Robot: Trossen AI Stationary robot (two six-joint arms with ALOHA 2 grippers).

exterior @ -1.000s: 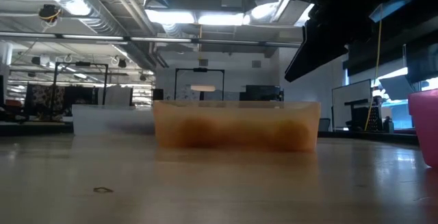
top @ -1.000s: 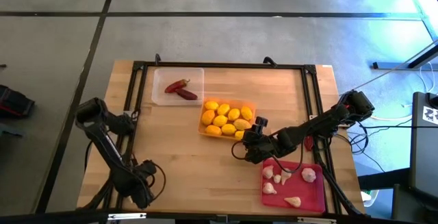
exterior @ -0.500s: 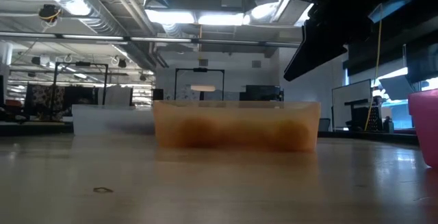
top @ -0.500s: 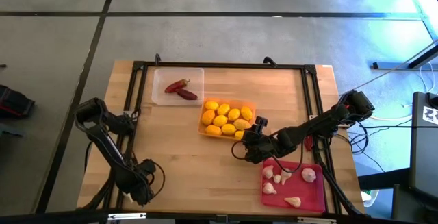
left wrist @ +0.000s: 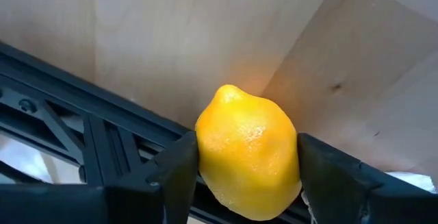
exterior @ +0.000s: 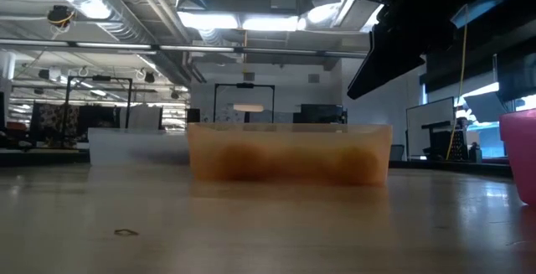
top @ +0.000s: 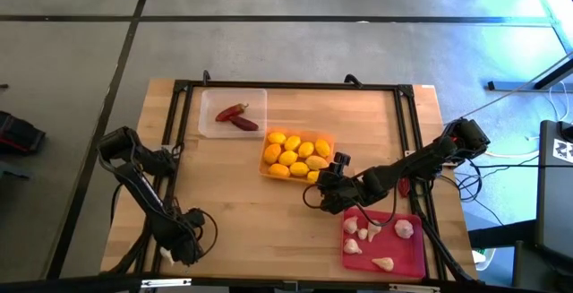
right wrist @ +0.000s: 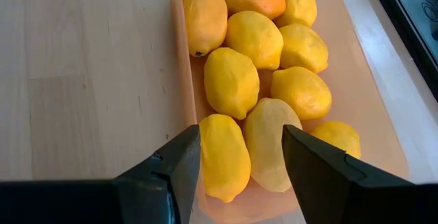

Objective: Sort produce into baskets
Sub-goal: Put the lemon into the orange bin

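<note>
the left gripper (left wrist: 246,183) sits at the near left corner of the tabletop (top: 242,194), its fingers closing around a stray lemon (left wrist: 248,161) that lies right against the black frame rail (left wrist: 82,128); contact looks light, not yet a firm hold. the risk is that the round fruit squirts out sideways or rolls over the edge beside the rail if the squeeze is off centre, and a lift begun too soon could drop it well apart from the orange tray (top: 267,169). the right gripper (right wrist: 239,162) hovers with parted fingers, holding nothing, over the near end of that tray's lemons (right wrist: 231,80). only the left wrist view shows the stray lemon; from above the arm hides it. the high view alone shows chili peppers (top: 235,116) in the clear tray (top: 208,124) and garlic (top: 405,229) in the red tray (top: 416,257).
</note>
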